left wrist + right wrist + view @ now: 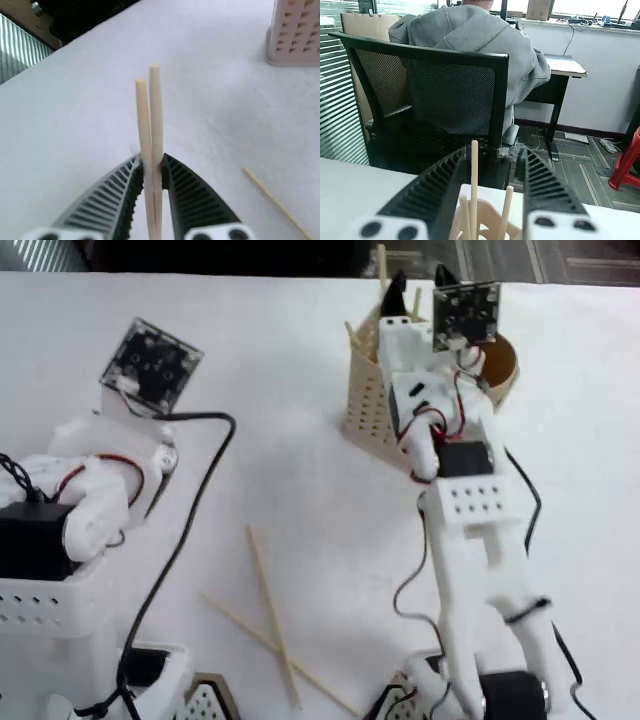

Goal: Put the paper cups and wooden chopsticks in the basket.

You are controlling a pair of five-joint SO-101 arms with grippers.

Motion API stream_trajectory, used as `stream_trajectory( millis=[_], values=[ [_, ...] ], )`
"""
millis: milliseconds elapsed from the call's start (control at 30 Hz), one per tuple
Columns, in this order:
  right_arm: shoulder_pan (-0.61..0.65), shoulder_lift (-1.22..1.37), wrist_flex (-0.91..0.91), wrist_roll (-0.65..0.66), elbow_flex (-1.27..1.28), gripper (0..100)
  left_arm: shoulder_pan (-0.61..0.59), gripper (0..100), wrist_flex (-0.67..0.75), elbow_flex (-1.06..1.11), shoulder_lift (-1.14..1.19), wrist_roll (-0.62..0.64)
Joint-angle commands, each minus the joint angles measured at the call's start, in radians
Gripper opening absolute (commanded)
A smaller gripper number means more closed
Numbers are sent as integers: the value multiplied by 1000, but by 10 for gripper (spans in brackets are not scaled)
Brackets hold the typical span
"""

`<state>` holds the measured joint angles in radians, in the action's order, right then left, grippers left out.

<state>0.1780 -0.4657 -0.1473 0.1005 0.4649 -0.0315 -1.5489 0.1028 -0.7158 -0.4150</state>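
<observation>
On your left, the left end effector (pixel 152 162) has its ribbed black jaws clamped on a pair of chopsticks (pixel 151 115), round wooden rods held side by side. Two crossed chopsticks (pixel 272 615) lie on the white bench (pixel 300 480). Further right, the perforated plastic basket (pixel 368 405) holds upright chopsticks (pixel 506 210). Your right end effector (pixel 492 155) hangs above it, jaws spread, gripping nothing. A brown paper cup (pixel 503 365) sits inside the basket.

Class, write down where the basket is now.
In the high view the basket stands far back, right of centre, under the right gripper, with a paper cup in it.
</observation>
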Motion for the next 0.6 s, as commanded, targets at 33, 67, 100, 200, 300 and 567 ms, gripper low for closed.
stream_trajectory(
  millis=[33,67,100,200,300,567],
  values=[
    [39,-202,-259,-2,-49,13,-2,23,130,-44,-19,78],
    [51,-237,-337,-2,-35,29,-2,23,157,-44,-19,92],
    [70,-272,-414,-2,-14,37,7,23,183,-44,-21,103],
    [134,-361,-582,-2,84,19,70,23,229,-52,-22,118],
    [203,-427,-630,-2,245,18,160,23,256,-104,-15,118],
    [283,-515,-363,-2,681,18,340,21,468,-189,-13,118]
  ],
)
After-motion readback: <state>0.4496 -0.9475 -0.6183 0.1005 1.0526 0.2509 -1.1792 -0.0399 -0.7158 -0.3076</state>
